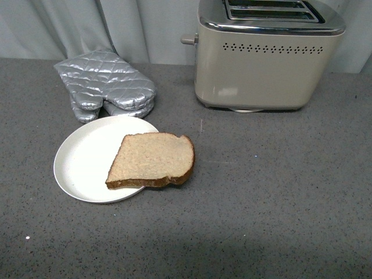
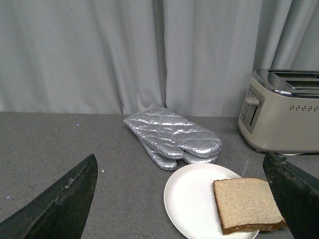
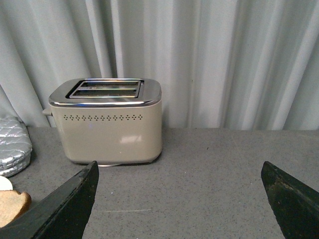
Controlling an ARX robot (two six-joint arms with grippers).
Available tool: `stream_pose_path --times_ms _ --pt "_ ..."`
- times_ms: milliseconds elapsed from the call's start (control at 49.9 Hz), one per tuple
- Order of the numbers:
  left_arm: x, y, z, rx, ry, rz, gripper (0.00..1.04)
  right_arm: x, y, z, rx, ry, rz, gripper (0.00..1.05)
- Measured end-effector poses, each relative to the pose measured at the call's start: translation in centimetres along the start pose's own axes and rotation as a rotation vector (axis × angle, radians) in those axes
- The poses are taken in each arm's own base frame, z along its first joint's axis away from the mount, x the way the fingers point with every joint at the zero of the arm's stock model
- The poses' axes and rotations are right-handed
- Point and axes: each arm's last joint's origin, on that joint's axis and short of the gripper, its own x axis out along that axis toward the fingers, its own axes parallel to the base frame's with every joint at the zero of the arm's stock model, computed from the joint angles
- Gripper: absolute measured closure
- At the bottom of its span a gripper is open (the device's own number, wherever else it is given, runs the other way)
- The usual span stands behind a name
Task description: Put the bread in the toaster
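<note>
We see a slice of bread (image 1: 152, 158) lying flat, half on a white plate (image 1: 81, 157) and half past its rim, over the grey counter (image 1: 279, 192). Behind the plate lies a silver oven mitt (image 1: 107, 84). The toaster (image 1: 264, 70) stands upright at the back right, well apart from the bread, with nothing poking out of its two top slots.

Neither arm shows in the front view. In the wrist views, the left gripper (image 2: 179, 162) has its fingers spread wide and empty, facing the plate and bread. The right gripper (image 3: 179, 167) is likewise spread and empty, facing the toaster.

We judge the task has not begun: the pickup comes first. The next move calls for the left gripper to come down over the overhanging crust, close on it, then lift and turn the slice on edge for a slot.
</note>
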Motion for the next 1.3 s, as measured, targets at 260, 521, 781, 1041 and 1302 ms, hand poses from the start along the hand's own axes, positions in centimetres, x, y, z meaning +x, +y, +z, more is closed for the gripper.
stream_pose_path --times_ms 260,521,781,1041,1302 --pt "0.0 0.0 0.0 0.0 0.0 0.0 0.07 0.0 0.0 0.0 0.0 0.0 0.0 0.1" --pt "0.0 0.0 0.0 0.0 0.0 0.0 0.07 0.0 0.0 0.0 0.0 0.0 0.0 0.1" --pt "1.2 -0.1 -1.2 -0.165 0.35 0.193 0.07 0.0 0.0 0.0 0.0 -0.001 0.0 0.1" --pt "8.7 0.4 -1.7 -0.253 0.452 0.173 0.07 0.0 0.0 0.0 0.0 -0.001 0.0 0.1" --pt "15.7 1.7 -5.8 -0.292 0.722 0.12 0.07 0.0 0.0 0.0 0.0 -0.001 0.001 0.1"
